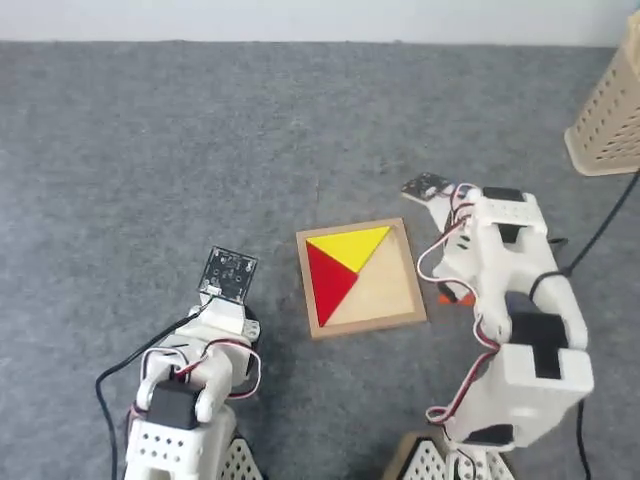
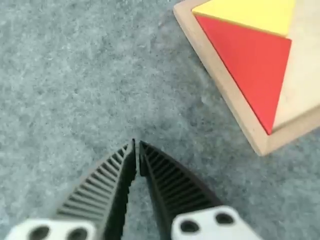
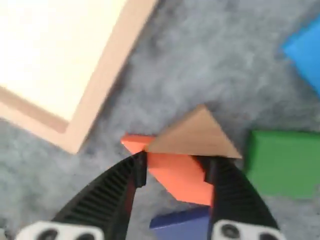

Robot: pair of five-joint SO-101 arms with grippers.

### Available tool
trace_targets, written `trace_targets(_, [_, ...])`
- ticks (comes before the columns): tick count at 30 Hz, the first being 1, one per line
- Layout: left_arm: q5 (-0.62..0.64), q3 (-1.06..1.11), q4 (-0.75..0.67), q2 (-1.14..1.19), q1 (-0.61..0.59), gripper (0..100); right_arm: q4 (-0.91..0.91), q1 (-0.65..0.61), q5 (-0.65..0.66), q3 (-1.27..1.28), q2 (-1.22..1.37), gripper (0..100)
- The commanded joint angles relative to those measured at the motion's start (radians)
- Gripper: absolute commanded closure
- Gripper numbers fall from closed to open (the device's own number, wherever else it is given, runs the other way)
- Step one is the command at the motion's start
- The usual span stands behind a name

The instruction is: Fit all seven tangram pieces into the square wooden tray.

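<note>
1. In the high view the left arm (image 1: 190, 390) sits at 7 o'clock, folded low, with its wrist aimed toward 12 o'clock.
2. The left gripper (image 2: 136, 149) points downward. Its ribbed black fingers (image 2: 107, 185) are pressed together, with the tips meeting.
3. The right arm (image 1: 510, 300) stands at 4 o'clock in the high view, stretched toward 11 o'clock with the wrist bent down.
4. The right gripper (image 3: 173, 167) holds its black fingers (image 3: 112, 192) spread apart, with the tips angled downward.
</note>
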Motion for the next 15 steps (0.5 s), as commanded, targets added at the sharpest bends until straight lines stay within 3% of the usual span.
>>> trace_targets(1, [0.009, -0.018, 0.006, -0.02, -0.006, 99, -0.024, 0.015, -0.026, -0.038, 0.045, 85.9])
trace_targets(3, [0.009, -0.018, 0.006, -0.02, -0.006, 99, -0.024, 0.015, -0.052, -0.06, 0.047, 88.4])
trace_targets(12, [0.009, -0.018, 0.006, -0.02, -0.006, 99, -0.015, 0.016, -0.471, -0.238, 0.041, 89.7])
trace_targets(15, [0.009, -0.018, 0.006, -0.02, -0.006, 99, -0.025, 0.031, -0.517, -0.23, -0.022, 89.6])
